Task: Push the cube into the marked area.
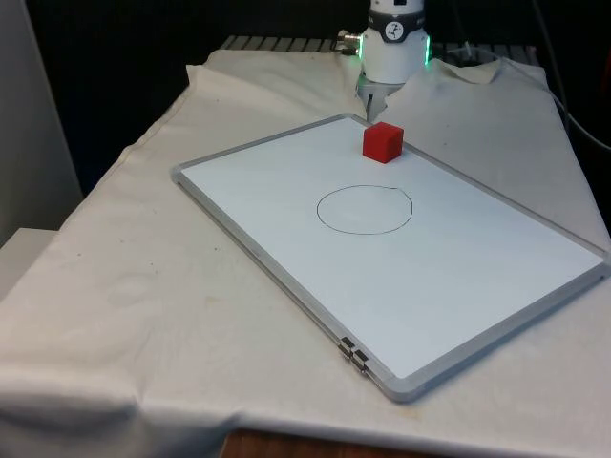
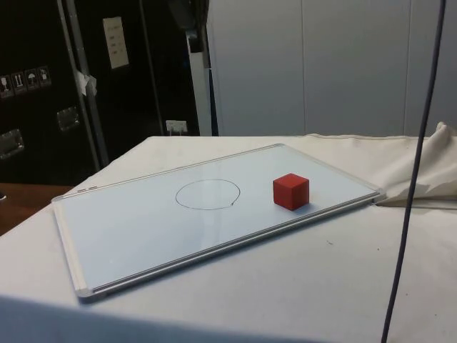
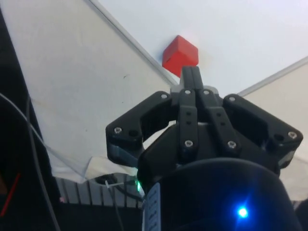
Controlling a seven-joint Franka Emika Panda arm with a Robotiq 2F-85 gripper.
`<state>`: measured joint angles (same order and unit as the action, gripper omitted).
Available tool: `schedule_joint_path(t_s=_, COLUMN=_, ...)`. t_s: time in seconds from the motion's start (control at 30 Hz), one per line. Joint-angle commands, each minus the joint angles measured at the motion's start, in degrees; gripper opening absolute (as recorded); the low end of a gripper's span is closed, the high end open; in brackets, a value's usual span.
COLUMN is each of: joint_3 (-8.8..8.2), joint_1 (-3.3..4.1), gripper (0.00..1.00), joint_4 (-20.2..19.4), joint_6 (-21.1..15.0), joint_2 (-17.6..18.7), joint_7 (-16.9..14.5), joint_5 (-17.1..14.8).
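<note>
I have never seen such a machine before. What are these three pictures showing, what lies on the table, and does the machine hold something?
It is one white robot arm with a black two-finger pincer. One camera faces the robot, one stands at the table's side, one sits on the wrist. On the white cloth lies a flat white board with a grey frame. On the board are a small red cube and a thin drawn circle; the cube stands outside it. The pincer, fingers together, is high above the table and holds nothing.
</note>
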<state>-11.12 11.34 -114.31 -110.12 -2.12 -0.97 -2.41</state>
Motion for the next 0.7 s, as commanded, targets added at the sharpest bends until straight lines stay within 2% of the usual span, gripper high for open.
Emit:
schedule_joint_path(t_s=0.0, joint_3=-0.06, joint_1=0.00, gripper=0.00, joint_4=-1.15, joint_6=-1.26, joint_2=-0.86, joint_7=-0.40, joint_5=-0.74)
schedule_joint_path(t_s=0.1, joint_3=-0.06, joint_1=0.06, gripper=0.00, joint_4=-3.44, joint_6=-2.69, joint_2=-2.29, joint_7=-0.69, joint_5=-1.38)
schedule_joint_path(t_s=0.13, joint_3=0.00, joint_1=0.00, gripper=0.00, joint_4=-3.15, joint_6=-2.01, joint_2=-2.01, joint_7=-0.34, joint_5=-0.86)
schedule_joint_path(t_s=0.4, joint_3=-0.23, joint_1=0.00, gripper=0.00, joint_4=-9.85, joint_6=-6.30, joint_2=-6.25, joint_7=-1.66, joint_5=-2.75)
schedule_joint_path(t_s=0.43, joint_3=-0.11, joint_1=0.00, gripper=0.00, joint_4=-8.82, joint_6=-5.21, joint_2=-5.44, joint_7=-1.26, joint_5=-2.18)
schedule_joint_path(t_s=0.47, joint_3=-0.29, joint_1=-0.06, gripper=0.00, joint_4=-10.77, joint_6=-6.76, joint_2=-6.76, joint_7=-1.83, joint_5=-2.75)
schedule_joint_path(t_s=0.67, joint_3=-0.92, joint_1=-0.11, gripper=0.00, joint_4=-16.44, joint_6=-9.68, joint_2=-10.08, joint_7=-2.69, joint_5=-2.46)
